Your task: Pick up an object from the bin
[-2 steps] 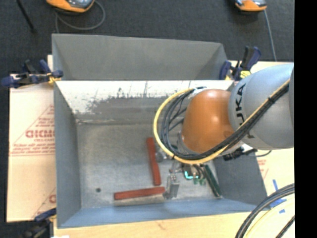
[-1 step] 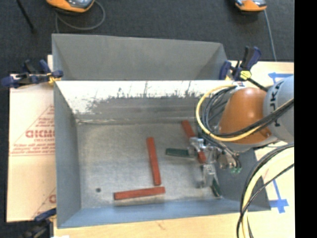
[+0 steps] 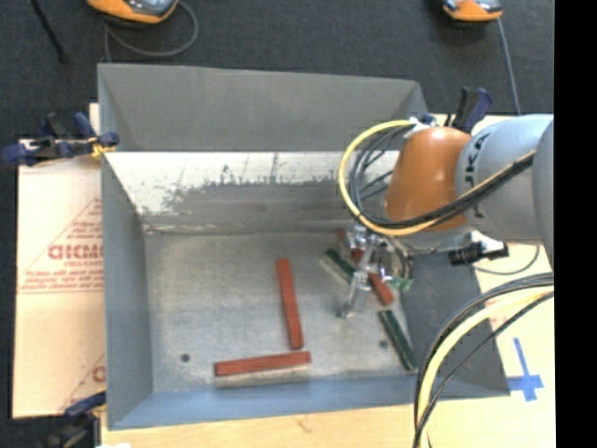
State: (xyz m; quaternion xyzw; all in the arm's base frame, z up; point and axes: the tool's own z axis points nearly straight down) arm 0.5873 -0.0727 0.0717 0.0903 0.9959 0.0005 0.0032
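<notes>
My gripper (image 3: 353,299) reaches down into the right part of the bin, under the orange cover on the wrist. Right beside it lie a short red-orange piece (image 3: 381,289) and a dark green stick (image 3: 337,263), both partly hidden by the gripper. A second dark green stick (image 3: 397,340) lies slanted just below and to the right, near the bin's right wall. I see nothing held by the gripper.
A long red-brown bar (image 3: 289,302) lies nearly upright in the middle of the floor, left of the gripper. Another red-brown bar (image 3: 262,365) lies flat along the front wall. The arm and its cables cover the bin's right rim.
</notes>
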